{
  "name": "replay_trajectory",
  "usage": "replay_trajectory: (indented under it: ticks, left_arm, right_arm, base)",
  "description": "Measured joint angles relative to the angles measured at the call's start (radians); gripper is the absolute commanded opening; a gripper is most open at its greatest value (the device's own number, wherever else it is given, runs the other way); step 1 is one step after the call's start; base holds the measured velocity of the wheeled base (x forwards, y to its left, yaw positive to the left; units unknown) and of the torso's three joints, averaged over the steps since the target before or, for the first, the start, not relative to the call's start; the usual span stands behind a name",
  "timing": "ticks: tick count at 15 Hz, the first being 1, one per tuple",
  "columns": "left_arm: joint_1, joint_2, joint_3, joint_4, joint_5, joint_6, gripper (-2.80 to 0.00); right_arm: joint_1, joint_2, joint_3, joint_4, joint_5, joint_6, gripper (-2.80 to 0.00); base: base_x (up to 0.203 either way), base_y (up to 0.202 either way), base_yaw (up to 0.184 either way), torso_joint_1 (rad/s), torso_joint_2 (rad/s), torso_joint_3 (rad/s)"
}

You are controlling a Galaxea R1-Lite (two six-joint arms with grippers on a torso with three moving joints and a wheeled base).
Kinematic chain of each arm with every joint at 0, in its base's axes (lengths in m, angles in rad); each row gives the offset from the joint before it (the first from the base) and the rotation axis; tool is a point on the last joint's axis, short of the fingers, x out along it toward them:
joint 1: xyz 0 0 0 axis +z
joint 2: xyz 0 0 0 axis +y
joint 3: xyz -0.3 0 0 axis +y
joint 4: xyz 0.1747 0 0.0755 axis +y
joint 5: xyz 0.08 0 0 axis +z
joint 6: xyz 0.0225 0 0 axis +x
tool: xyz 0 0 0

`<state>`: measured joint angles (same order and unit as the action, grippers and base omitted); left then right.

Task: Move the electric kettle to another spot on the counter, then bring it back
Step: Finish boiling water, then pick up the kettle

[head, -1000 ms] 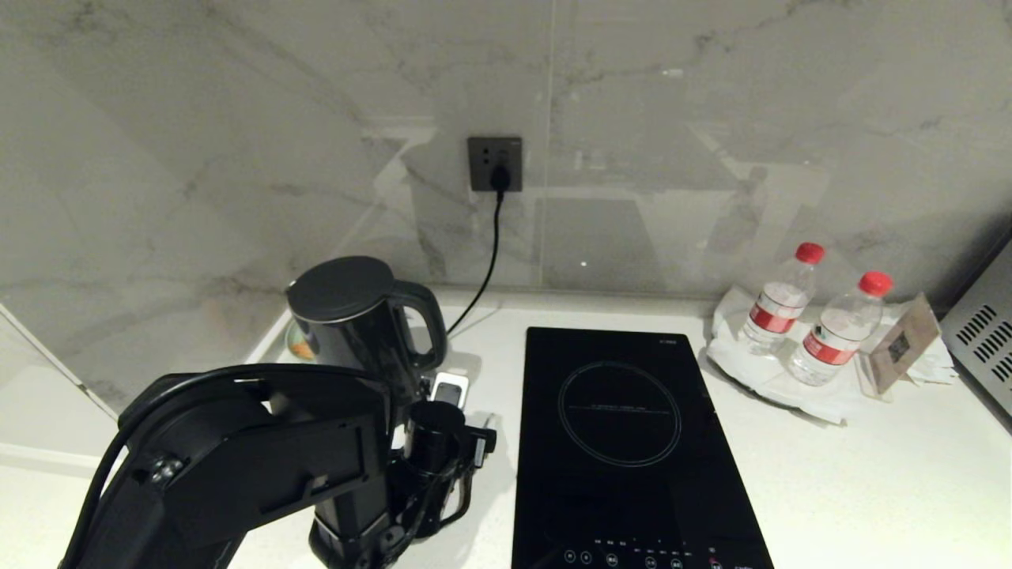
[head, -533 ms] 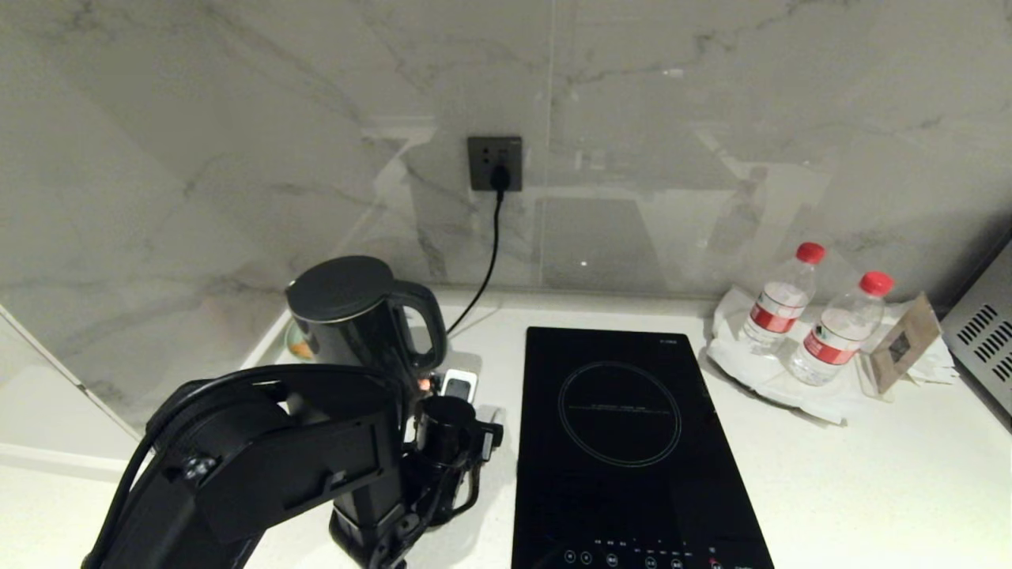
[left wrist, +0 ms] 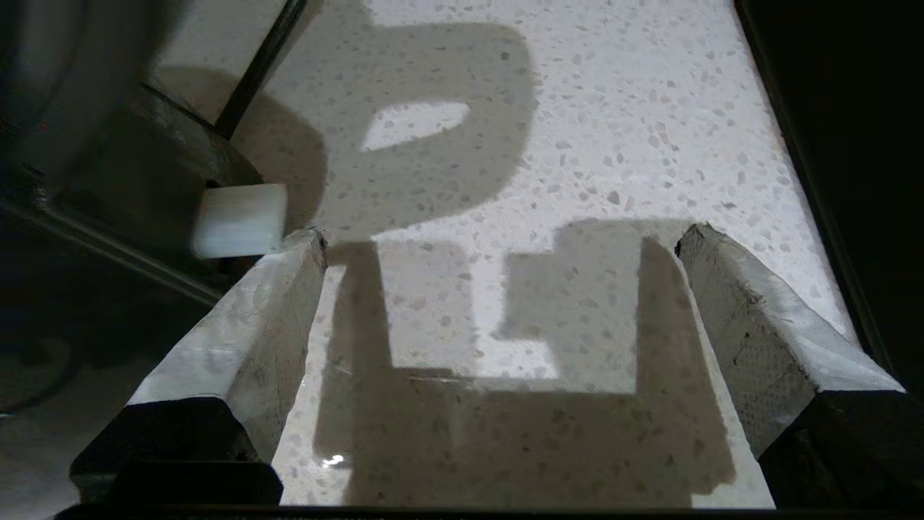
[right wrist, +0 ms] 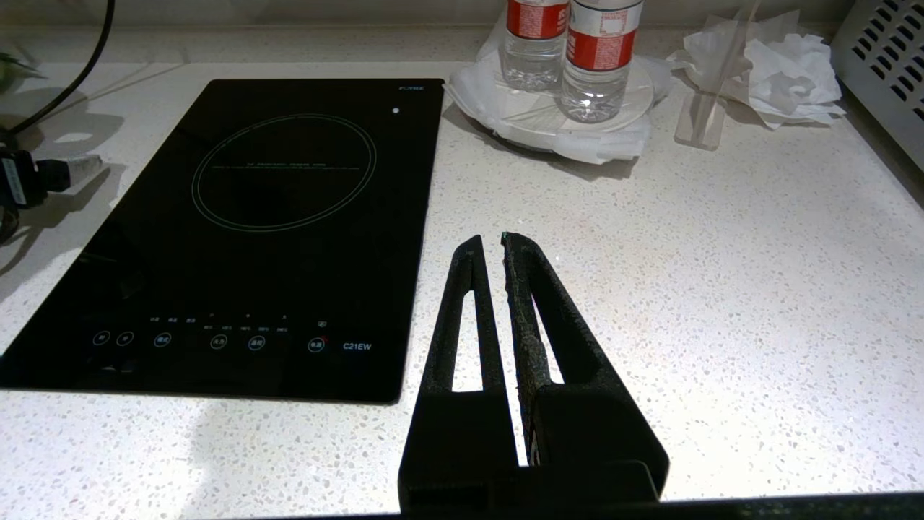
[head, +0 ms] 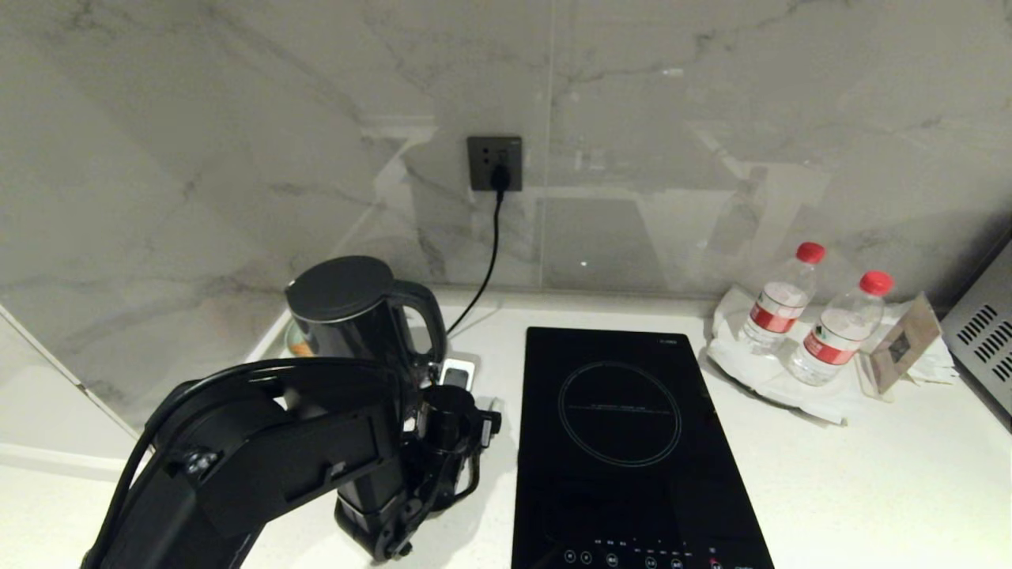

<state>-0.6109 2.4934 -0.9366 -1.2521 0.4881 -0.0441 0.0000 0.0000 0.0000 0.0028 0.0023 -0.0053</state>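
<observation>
My head camera shows the one kettle (head: 352,316) at ten o'clock and two bottles (head: 781,299) at two. Left gripper (left wrist: 498,238) fingers spread over bare bench (left wrist: 613,130); right gripper (right wrist: 489,245) fingers pressed together.

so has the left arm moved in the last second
Yes. The left gripper has moved up the picture toward the kettle, nearer the wall socket.

Glossy black electric kettle (head: 356,312) upright, lid shut, on white speckled counter (head: 870,474)
</observation>
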Motion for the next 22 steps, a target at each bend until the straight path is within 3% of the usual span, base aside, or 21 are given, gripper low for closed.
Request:
replay_trajectory:
  ticks: [7, 15, 22]
  left_arm:
    - [-0.001, -0.007, 0.029, -0.009, -0.002, -0.001, 0.00]
    - [-0.032, -0.122, 0.304, -0.216, -0.009, -0.006, 0.00]
    - [-0.094, -0.335, 0.415, -0.222, -0.009, -0.009, 0.00]
  right_arm:
    - [0.000, 0.000, 0.000, 0.000, 0.000, 0.000, -2.80]
    - [0.000, 0.000, 0.000, 0.000, 0.000, 0.000, -2.80]
    - [0.000, 0.000, 0.000, 0.000, 0.000, 0.000, -2.80]
  base:
    - [0.000, 0.000, 0.000, 0.000, 0.00, 0.000]
    - [0.000, 0.000, 0.000, 0.000, 0.00, 0.000]
    - [0.000, 0.000, 0.000, 0.000, 0.00, 0.000]
